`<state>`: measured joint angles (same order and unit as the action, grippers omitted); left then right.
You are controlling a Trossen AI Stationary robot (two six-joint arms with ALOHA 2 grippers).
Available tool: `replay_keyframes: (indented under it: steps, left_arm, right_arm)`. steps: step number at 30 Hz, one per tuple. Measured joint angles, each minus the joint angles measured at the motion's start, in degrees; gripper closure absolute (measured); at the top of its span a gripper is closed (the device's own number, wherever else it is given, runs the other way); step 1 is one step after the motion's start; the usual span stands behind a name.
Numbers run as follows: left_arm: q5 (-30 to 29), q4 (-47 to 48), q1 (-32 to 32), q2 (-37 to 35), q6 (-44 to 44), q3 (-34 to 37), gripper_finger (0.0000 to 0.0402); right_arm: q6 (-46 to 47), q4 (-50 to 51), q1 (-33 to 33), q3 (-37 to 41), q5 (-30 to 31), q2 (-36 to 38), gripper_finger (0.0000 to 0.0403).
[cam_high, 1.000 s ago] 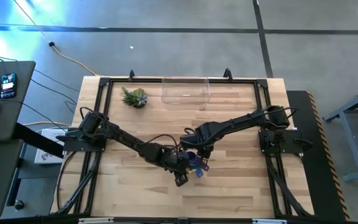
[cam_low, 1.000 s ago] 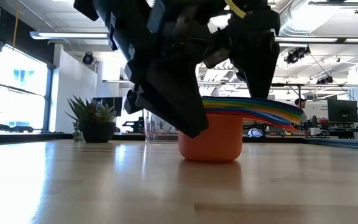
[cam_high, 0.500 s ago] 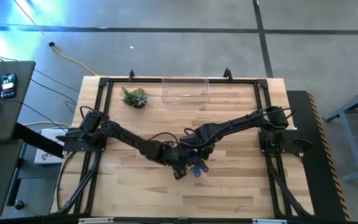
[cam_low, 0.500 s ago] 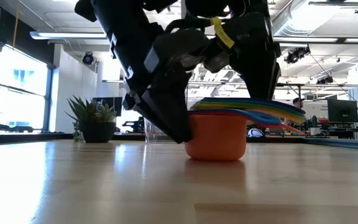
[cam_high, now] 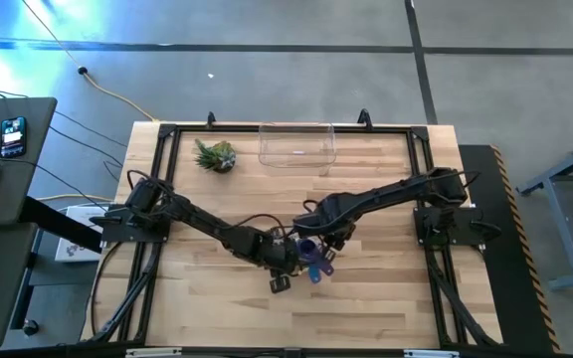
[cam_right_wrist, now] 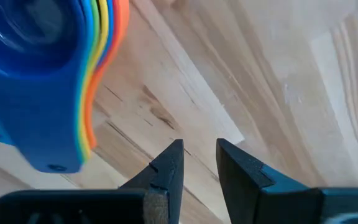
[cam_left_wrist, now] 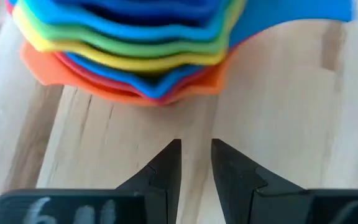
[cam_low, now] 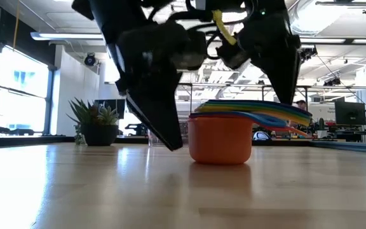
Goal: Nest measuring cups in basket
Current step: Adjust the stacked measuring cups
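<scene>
At mid-table, both arms reach inward over the stacked measuring cups, left gripper and right gripper each narrowly parted, holding nothing.

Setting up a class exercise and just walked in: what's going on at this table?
The measuring cups sit nested in one stack on the table, orange outermost. The left gripper and right gripper both hover beside the stack, holding nothing. The clear basket stands at the far edge, with no cups in it.
</scene>
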<state>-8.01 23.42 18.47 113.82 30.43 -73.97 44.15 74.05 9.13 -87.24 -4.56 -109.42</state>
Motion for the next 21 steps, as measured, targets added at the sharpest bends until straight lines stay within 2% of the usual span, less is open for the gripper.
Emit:
replay_keyframes:
  steps: [5,11,21]
  left_arm:
    - [-0.2,1.6,-0.1,-3.5,-2.4,0.0,0.0323]
    - [-3.5,2.2,-0.1,-8.3,-6.1,0.0,0.0323]
    - [-3.7,1.8,1.5,-9.0,-7.6,0.0,0.0323]
  right_arm:
    - [3.5,-0.4,-0.4,0.0,2.0,3.5,0.0316]
    - [7.3,-0.6,-0.1,0.0,2.5,8.4,0.0316]
    - [19.1,0.0,8.3,0.0,12.5,14.4,0.0316]
